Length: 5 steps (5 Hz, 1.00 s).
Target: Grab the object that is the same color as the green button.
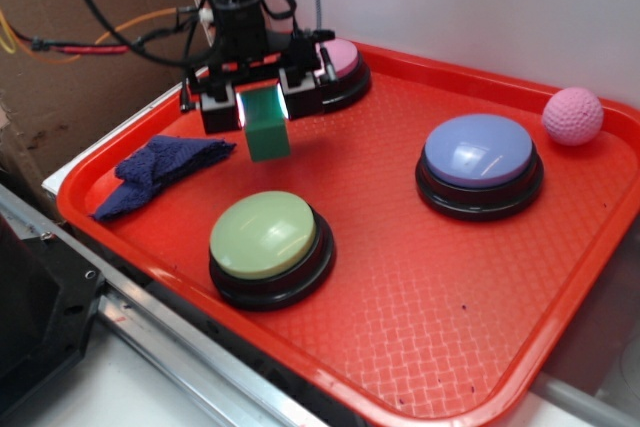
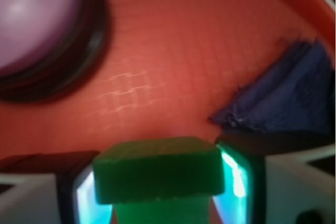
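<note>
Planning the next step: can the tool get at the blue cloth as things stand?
Probably not yet: the tool is shut on the green block, held above the red tray. The blue cloth itself lies uncovered beside it.

A red tray with a waffle-textured floor takes up most of the table. On it sit a pink dome button near the back rim, a blue-lavender dome button toward the right, and a crumpled dark blue cloth at the left. A pink dimpled ball rests at the far right edge.
</note>
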Available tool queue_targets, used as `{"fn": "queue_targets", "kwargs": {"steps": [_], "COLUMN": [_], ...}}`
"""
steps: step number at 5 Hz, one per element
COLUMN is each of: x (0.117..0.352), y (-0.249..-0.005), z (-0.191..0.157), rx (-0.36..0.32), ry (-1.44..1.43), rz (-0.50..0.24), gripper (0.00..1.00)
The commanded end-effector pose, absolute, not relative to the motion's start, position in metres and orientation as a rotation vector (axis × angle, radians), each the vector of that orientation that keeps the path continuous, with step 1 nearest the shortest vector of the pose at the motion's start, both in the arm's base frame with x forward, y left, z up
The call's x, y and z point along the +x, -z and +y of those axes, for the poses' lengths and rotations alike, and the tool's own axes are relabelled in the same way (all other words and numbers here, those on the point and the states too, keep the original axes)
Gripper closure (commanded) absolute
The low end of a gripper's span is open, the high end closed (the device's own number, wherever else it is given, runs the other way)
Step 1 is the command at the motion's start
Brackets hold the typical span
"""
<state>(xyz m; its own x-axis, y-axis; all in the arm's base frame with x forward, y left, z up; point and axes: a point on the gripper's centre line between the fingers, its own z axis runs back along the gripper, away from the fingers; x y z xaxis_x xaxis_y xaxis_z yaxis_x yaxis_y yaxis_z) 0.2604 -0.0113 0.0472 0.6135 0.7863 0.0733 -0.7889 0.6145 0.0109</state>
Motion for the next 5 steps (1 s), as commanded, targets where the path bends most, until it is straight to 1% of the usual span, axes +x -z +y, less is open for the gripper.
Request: {"fn": "queue_targets", "kwargs": {"steps": [1,2,3,4,5], "x": [0.277,0.277,0.273,0.266,0.264], "y": [-0.130,-0.157,-0.186,-0.201,-0.197], "z": [-0.015,-0.020,-0.023,-0.029,-0.030], "rx": [-0.107,-0.154,-0.188,-0.199,-0.197], "ry": [-0.596,-0.480,-0.403,-0.320,-0.307], "rz": [-0.045,-0.041,-0.063,-0.063,-0.013], "gripper": [1.00,1.00,1.00,1.00,1.00]}}
